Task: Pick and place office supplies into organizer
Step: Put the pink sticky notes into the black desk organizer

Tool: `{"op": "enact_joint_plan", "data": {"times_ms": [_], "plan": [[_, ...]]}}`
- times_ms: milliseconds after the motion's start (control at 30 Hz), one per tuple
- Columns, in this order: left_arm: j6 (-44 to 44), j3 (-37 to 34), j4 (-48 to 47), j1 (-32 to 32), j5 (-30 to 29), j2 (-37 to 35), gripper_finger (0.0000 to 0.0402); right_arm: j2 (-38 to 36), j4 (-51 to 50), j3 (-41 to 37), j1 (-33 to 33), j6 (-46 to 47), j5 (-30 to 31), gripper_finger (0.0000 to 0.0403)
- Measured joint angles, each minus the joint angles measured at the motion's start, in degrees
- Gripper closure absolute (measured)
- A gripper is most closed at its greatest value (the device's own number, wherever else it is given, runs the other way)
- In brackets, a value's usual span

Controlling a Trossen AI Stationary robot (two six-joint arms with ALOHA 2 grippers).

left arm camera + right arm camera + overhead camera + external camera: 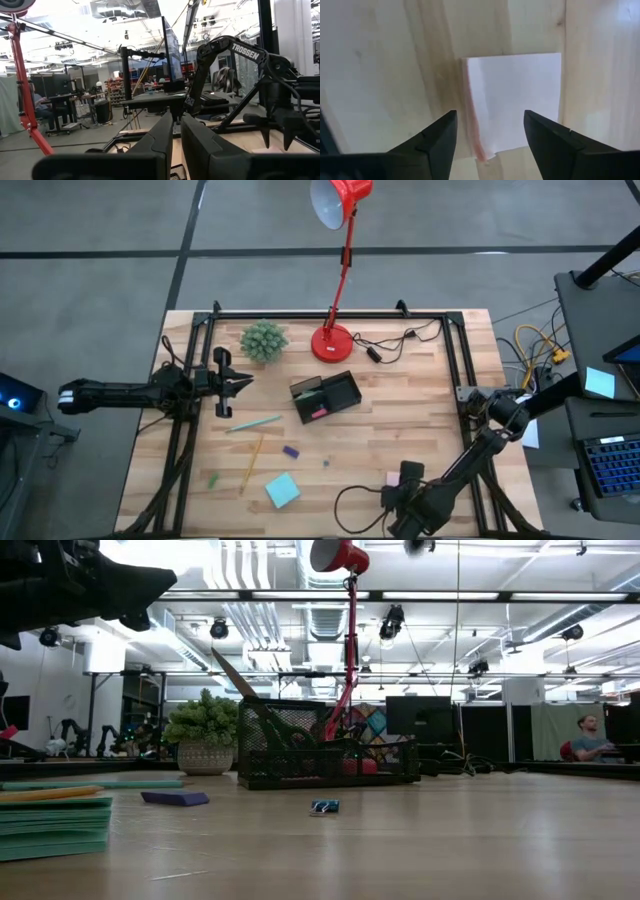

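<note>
My right gripper is open and points down over the pale pink sticky pad, which lies flat on the table near its near edge. One finger stands over the pad and the other over the wood just past the pad's edge. My left gripper waits shut above the table's left side, level with the black organizer, which holds a green item and a pink item. The blue pad, yellow pencil, pale green pen and purple eraser lie flat on the wood.
The red lamp's base and its cable stand at the far edge, beside the spiky green plant. A small green piece and a tiny item lie on the near half. A black cable loops near my right arm.
</note>
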Motion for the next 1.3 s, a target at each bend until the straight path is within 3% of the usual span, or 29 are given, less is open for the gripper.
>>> {"op": "enact_joint_plan", "data": {"times_ms": [467, 833, 1300], "plan": [[0.00, 0.00, 0.03, 0.02, 0.00, -0.02, 0.0379, 0.00, 1.83, -2.51, -0.02, -0.09, -0.57, 0.0207], [0.00, 0.00, 0.04, 0.02, 0.00, -0.02, 0.0379, -0.25, 11.14, -5.19, -0.07, -1.23, -0.97, 0.0303], [0.00, 0.00, 0.05, 0.02, 0.00, -0.02, 0.0379, -0.17, 11.95, -5.45, -0.07, -1.40, -2.51, 0.0391]]}}
